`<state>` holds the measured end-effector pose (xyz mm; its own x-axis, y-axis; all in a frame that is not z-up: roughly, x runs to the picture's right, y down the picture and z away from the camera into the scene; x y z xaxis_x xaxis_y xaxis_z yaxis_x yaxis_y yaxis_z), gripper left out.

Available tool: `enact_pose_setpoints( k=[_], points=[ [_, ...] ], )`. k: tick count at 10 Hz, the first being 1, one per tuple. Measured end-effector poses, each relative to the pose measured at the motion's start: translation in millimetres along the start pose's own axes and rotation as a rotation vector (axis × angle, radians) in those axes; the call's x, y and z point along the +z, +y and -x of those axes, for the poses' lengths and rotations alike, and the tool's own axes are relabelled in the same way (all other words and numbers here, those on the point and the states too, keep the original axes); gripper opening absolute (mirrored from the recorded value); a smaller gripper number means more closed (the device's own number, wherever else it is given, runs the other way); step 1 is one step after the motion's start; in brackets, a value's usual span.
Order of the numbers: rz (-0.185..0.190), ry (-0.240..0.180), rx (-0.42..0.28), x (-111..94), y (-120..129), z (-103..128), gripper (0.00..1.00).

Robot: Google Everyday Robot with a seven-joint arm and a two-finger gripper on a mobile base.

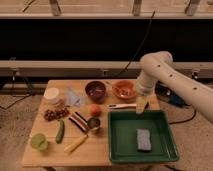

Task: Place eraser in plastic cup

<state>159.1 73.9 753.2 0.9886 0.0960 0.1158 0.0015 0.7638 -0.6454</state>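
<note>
Camera view, rectangular wooden table [95,151], white robot arm [170,80] over its right side, square green plastic tray [125,142], gripper [142,106] hung released above tray's far rim, pale lime-green translucent plastic cup [39,142] stood front-left, black-white-red striped eraser [78,121] lay mid-table, apart from cup

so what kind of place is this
Probably a robot test lab, not a home: a white robot arm with its gripper near the back edge of a green tray, a wooden table laid with bowls, a cup and an eraser, and a cable trailing behind.
</note>
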Motion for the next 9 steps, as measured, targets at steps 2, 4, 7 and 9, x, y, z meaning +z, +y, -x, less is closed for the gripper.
enact_pose_setpoints(
  k=[2,4,7,9],
  points=[
    [-0.003,-0.007,-0.031,7.4,5.4,49.7,0.8],
    [-0.014,-0.013,-0.053,15.6,11.1,101.3,0.8],
    [-0.012,-0.018,-0.077,32.4,19.5,175.5,0.8],
    [0.001,-0.02,-0.094,42.4,27.1,200.8,0.8]
  ],
)
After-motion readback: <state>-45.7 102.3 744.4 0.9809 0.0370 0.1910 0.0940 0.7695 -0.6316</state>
